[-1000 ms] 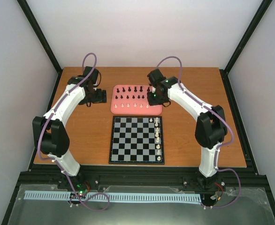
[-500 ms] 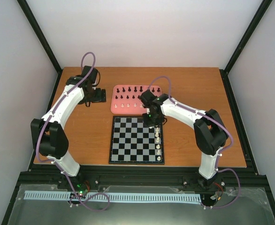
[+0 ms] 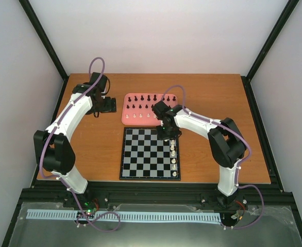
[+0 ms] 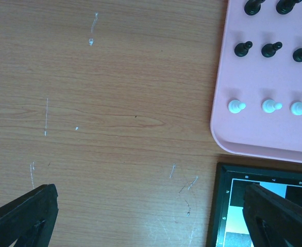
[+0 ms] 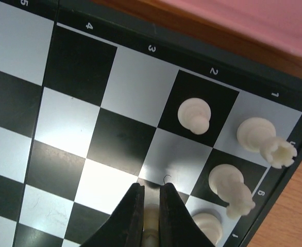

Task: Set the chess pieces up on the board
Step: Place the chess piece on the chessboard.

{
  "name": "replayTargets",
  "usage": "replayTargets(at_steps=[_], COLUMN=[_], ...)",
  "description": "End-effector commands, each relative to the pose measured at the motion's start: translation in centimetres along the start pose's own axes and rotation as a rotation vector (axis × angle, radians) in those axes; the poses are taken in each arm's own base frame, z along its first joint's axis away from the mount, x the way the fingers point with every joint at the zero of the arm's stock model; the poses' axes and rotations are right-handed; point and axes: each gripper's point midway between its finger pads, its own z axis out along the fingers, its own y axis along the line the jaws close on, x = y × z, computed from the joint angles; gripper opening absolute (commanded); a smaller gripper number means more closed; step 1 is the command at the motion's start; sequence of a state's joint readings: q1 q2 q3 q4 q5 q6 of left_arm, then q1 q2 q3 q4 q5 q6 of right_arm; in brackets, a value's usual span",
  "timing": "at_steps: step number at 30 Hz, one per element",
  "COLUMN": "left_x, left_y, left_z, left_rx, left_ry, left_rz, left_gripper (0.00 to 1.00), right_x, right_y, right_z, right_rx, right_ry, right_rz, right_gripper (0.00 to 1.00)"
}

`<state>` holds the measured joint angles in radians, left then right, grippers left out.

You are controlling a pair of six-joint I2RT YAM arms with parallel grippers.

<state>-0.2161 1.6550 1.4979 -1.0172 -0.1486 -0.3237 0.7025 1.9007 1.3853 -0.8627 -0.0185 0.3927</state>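
Several cream chess pieces [image 5: 229,185] stand in a line along the right edge of the board [image 5: 63,103], and one pawn [image 5: 195,116] sits a square inward, beside the rook [image 5: 267,140]. This suggests the white back rank is largely set and the pawns are now going in front of it. The right jaws are pinched shut on another cream piece [image 5: 151,224], which is clamped between two slim dark fingers [image 5: 133,216]. They hover low over the squares next to the placed pawn. Such a narrow grip probably keeps the neighbouring men from being knocked.

The remaining black men and white pawns wait in rows on the pink tray [image 3: 140,121], just beyond the board's far edge.

The right arm [image 3: 202,121] folds sharply at the elbow. Its forearm reaches leftward to the board's far right corner, and the wrist points down.

The left arm [image 3: 68,116] stretches toward the tray's left end. The left jaws are spread wide and empty above bare tabletop [image 4: 115,103], near the corners of the tray and board.
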Motion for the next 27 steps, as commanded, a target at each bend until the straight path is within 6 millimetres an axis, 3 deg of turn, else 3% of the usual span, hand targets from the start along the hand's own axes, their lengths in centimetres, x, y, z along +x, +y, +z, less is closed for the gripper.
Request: replayTargets(at_steps=[1, 15, 27], left_x=[-0.4, -0.5, -0.6], left_y=[-0.1, -0.3, -0.5], left_z=[-0.5, 0.3, 0.7], left_rx=[0.002, -0.003, 0.000], left_ry=[-0.023, -0.007, 0.000], left_rz=[0.017, 0.020, 0.020], left_gripper=[1.00, 1.00, 1.00], right_x=[-1.6, -2.7, -3.0], right_y=[0.1, -1.4, -1.2], right_z=[0.2, 0.9, 1.3], right_rx=[0.008, 0.029, 0.020], right_ry=[-0.041, -0.031, -0.033], right_rz=[-0.021, -0.041, -0.033], right_gripper=[0.06, 0.07, 0.08])
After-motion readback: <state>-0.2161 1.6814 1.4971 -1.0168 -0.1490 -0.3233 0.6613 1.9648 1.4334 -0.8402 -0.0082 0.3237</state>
